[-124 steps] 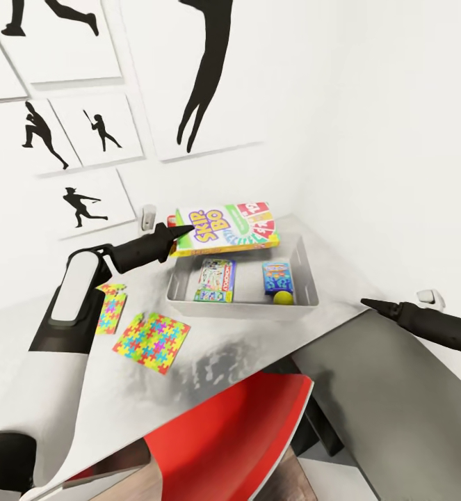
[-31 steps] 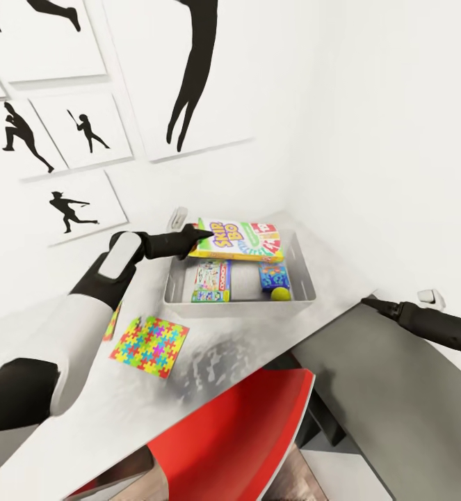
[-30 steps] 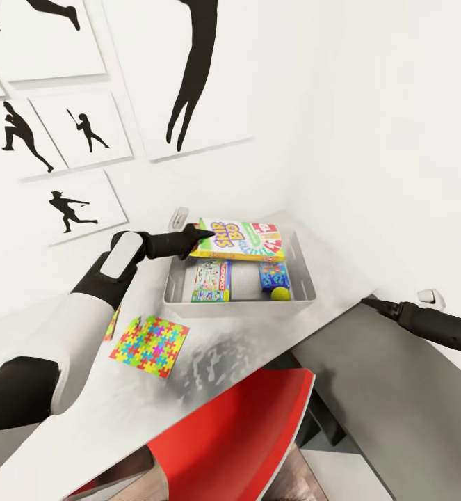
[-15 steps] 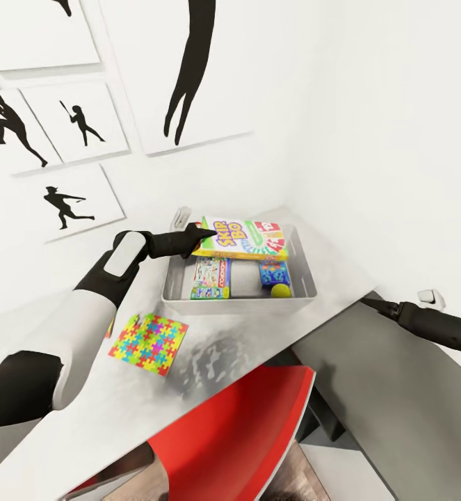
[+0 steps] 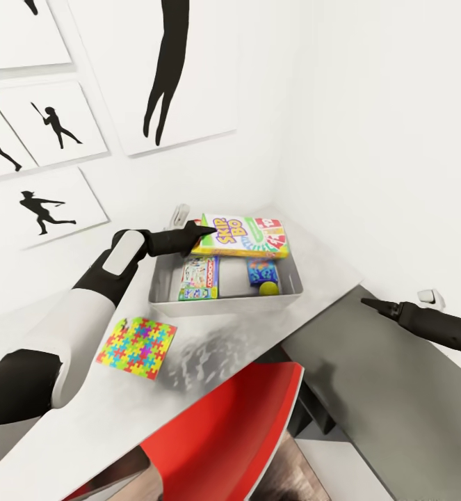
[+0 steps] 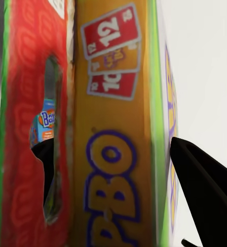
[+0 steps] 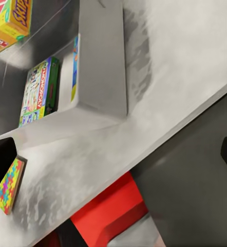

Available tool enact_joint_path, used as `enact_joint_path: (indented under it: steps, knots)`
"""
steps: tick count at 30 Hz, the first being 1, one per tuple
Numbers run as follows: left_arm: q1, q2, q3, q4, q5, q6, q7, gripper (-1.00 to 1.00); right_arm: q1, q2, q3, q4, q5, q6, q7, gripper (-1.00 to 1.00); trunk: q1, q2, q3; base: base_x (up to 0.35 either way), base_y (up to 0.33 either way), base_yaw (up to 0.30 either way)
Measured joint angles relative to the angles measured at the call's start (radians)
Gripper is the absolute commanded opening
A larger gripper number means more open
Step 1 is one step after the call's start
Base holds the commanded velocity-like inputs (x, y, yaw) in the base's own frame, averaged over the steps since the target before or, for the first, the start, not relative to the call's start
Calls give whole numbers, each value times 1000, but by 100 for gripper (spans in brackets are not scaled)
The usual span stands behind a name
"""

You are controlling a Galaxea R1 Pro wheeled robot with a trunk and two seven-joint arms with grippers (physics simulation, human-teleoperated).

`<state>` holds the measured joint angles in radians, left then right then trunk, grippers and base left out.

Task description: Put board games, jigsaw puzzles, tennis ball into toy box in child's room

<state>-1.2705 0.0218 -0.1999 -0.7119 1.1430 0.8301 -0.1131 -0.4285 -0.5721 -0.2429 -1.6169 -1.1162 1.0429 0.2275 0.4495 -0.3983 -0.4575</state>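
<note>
- Two board games lie flat on the toy box point(image 5: 162, 304) floor: Monopoly box point(image 5: 199, 277) and small blue box point(image 5: 263, 271), with the tennis ball point(image 5: 268, 288) touching the blue box's near end.
- Left gripper point(image 5: 204, 230) is clamped on the Skip-Bo box point(image 5: 245, 236); in the left wrist view the box's edge sits between both fingers point(image 6: 203, 190), held tilted over the toy box's far wall.
- Right gripper point(image 5: 369, 303): fingers apart, nothing between them, over the dark side cabinet point(image 5: 369, 390), well apart from the toy box.
- One jigsaw puzzle point(image 5: 136, 346) lies flat on the table point(image 5: 209, 348), near side of the left arm, outside the toy box.
- Red chair point(image 5: 237, 431) tucked below the table edge.
</note>
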Motion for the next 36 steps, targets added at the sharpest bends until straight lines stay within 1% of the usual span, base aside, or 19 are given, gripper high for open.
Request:
enact_joint_path:
  steps: [8, 13, 14, 17, 21, 36]
  knots:
    - [-18, -1, -1, 4, -2, -10, -2, -100, 0, 0, 0, 0, 0, 0, 0, 100, 0, 0, -1, 0, 0, -23]
    - [-31, -2, 0, 18, -35, -23, -8, -100, 0, 0, 0, 0, 0, 0, 0, 100, 0, 0, -6, 0, 0, -5]
    - [-31, -2, 0, 18, -35, -23, -8, -100, 0, 0, 0, 0, 0, 0, 0, 100, 0, 0, -7, 0, 0, -3]
    - [-35, -2, 0, 20, -51, -25, -22, -100, 0, 0, 0, 0, 0, 0, 0, 100, 0, 0, -11, 0, 0, -2]
    - [-37, 1, 2, 22, -62, -27, -43, -100, 0, 0, 2, 0, -1, 0, -1, 100, 0, 0, -17, 0, 0, 0]
    - [-39, 3, 3, 23, -69, -28, -59, -100, 0, 0, 2, 0, -1, 0, 0, 100, 0, 0, -41, 0, 0, 0]
